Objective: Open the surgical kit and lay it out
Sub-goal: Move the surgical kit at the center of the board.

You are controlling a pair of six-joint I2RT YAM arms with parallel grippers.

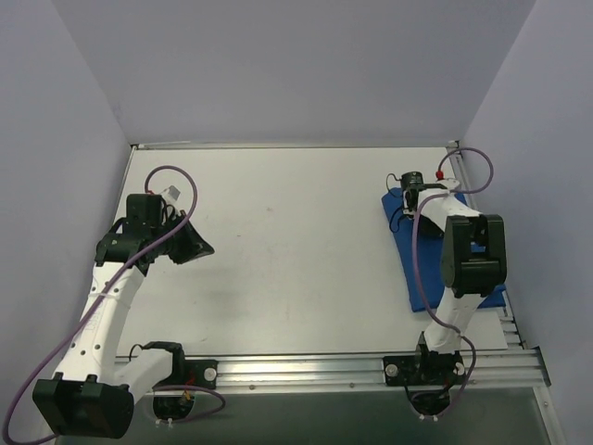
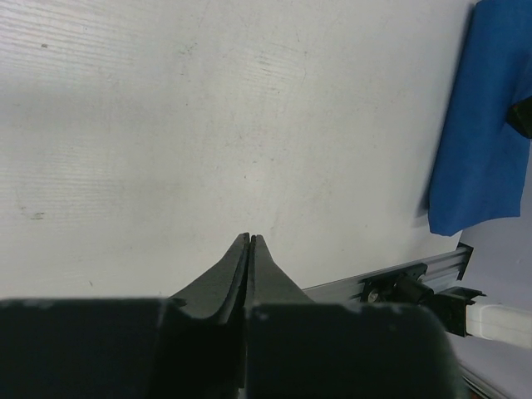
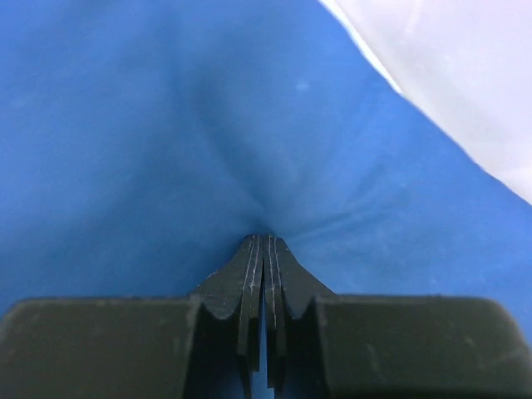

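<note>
Top external, white table (image 1: 296, 250), lavender walls (image 1: 296, 65) — blue drape (image 1: 426, 273)

Bright even light, soft shadows, blurry drape (image 2: 478, 125) edge.

blue drape (image 1: 426, 278) lies spread (puckered mid-cloth) at far right.

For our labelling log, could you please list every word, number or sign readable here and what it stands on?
None: no text is readable in any view. The blue drape is plain, the table bears only faint smudges, and neither the left gripper nor the right gripper shows a legible marking.
</note>
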